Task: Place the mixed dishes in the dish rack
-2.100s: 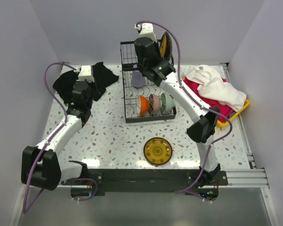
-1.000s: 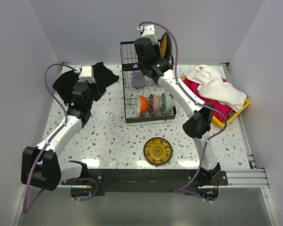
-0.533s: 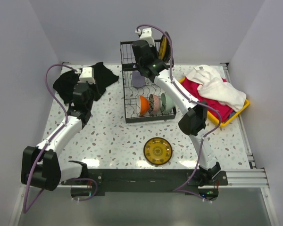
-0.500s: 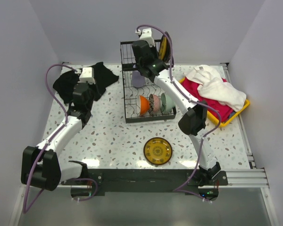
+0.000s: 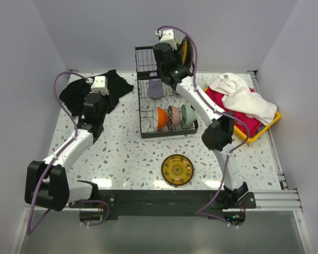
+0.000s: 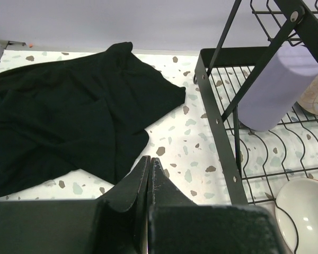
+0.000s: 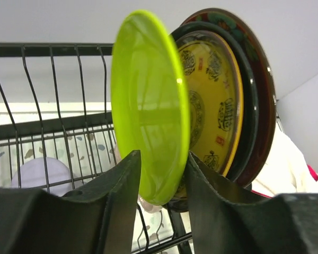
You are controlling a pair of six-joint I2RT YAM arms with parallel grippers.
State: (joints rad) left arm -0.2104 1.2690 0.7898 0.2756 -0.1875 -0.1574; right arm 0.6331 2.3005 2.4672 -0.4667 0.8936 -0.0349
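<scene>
From above, your right arm (image 5: 201,103) is reaching over the black wire two-tier dish rack (image 5: 143,129); a yellow-patterned plate (image 5: 177,170) is lying unloaded on the table (image 5: 122,153). Left wrist: the left gripper (image 6: 150,177) is pinching shut on nothing, idling near the black cloth (image 6: 58,127). Right wrist: the right gripper (image 7: 161,174) is straddling the lime green plate (image 7: 148,100), which is standing on edge at the raised tier beside other plates (image 7: 222,106) so the wires can prop it. Clamping or letting go, you cannot tell
</scene>
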